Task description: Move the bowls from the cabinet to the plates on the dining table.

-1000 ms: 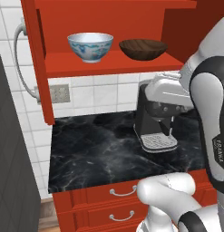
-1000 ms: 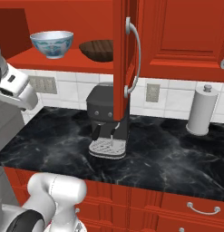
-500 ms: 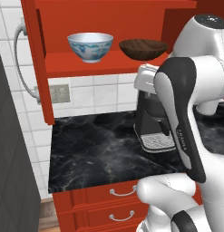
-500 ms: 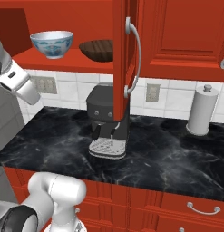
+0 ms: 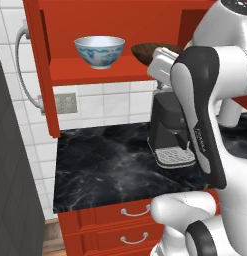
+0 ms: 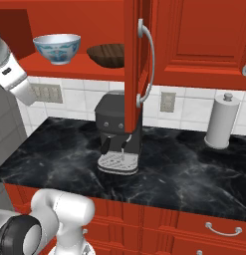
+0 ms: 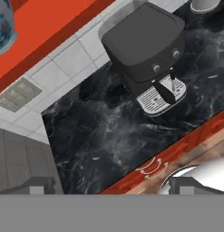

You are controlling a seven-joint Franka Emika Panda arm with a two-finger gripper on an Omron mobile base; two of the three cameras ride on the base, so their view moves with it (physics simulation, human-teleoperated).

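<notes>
Nearest the base, the red drawers [image 5: 126, 220] front the narrow black bench [image 5: 120, 165], and the coffee machine [image 5: 170, 132] stands on it toward the back. Above the machine hangs the cabinet [image 6: 191, 42], its shelf [image 5: 100, 72] carrying both bowls: the blue-patterned white bowl [image 5: 99, 51] upright on the left, the brown wooden bowl [image 6: 106, 54] just beside it on the right. The gripper [image 7: 109, 186] looks down over the bench with its fingers [image 7: 38, 185] spread wide and empty, well apart from either bowl. The likely risk is the arm's bulk: reaching up toward the shelf, it could clip the open cabinet door [image 6: 136, 69] or the machine's top, or nudge one bowl into the other. The right base view shows most of the wooden bowl and a paper towel roll [image 6: 221, 122]; in the left base view the arm covers most of that bowl.
</notes>
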